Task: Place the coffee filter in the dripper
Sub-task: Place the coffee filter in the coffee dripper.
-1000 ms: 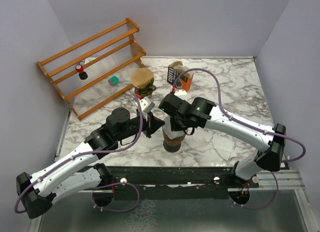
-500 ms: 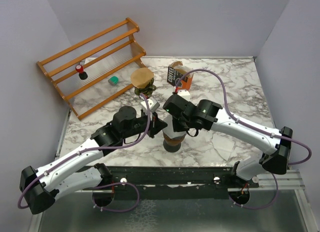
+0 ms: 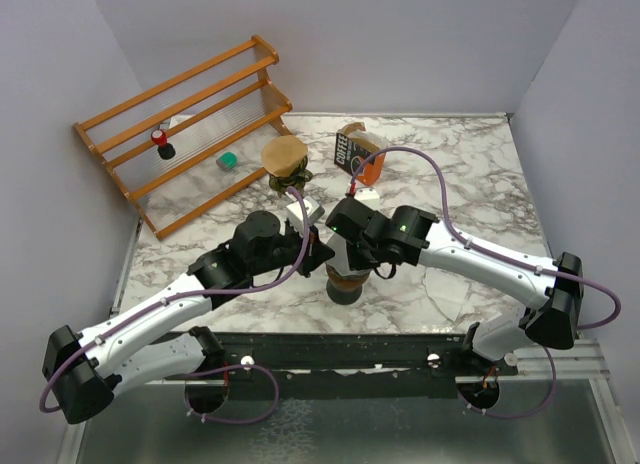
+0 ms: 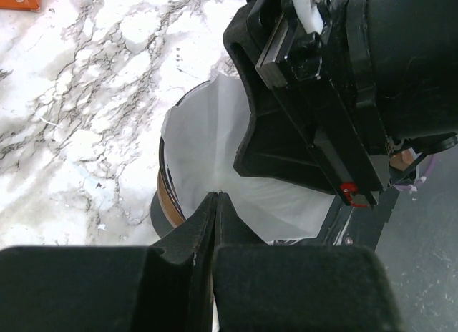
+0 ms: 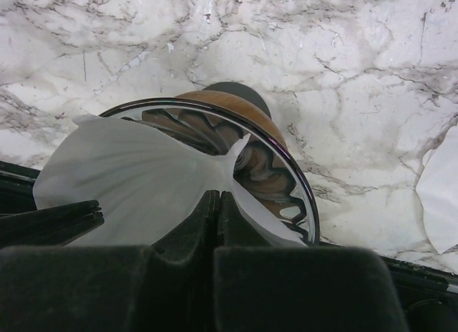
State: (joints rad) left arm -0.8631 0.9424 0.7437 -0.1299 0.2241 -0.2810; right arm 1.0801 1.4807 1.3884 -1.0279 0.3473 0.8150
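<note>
1. The dripper (image 3: 346,284) stands upright on the marble table (image 3: 470,184), its glass funnel above a brown wooden collar and its mouth facing up.
2. The coffee filter (image 4: 204,139) lies skewed across the dripper's mouth as a partly flattened white cone. Its wide end fans sideways over the rim, so its long axis lies tilted across the dripper's own upright axis.
3. In the right wrist view the paper is not centred. It fans across one side of the dripper and overhangs the rim there, leaving the ribbed glass bare on the opposite side. A small flap of paper stands up near the middle.
4. The left gripper (image 4: 215,200) reaches over the dripper's edge with its fingers pressed together on the filter's near rim.
5. The right gripper (image 5: 218,197) comes in from the opposite side of the dripper. Its fingers are also pressed together, pinching the paper just below the raised flap.
6. In the top view both grippers meet directly above the dripper and hide most of the filter.
7. Beyond the dripper stands a coffee bag (image 3: 358,154), with a wooden rack (image 3: 180,124) further off to its left.
</note>
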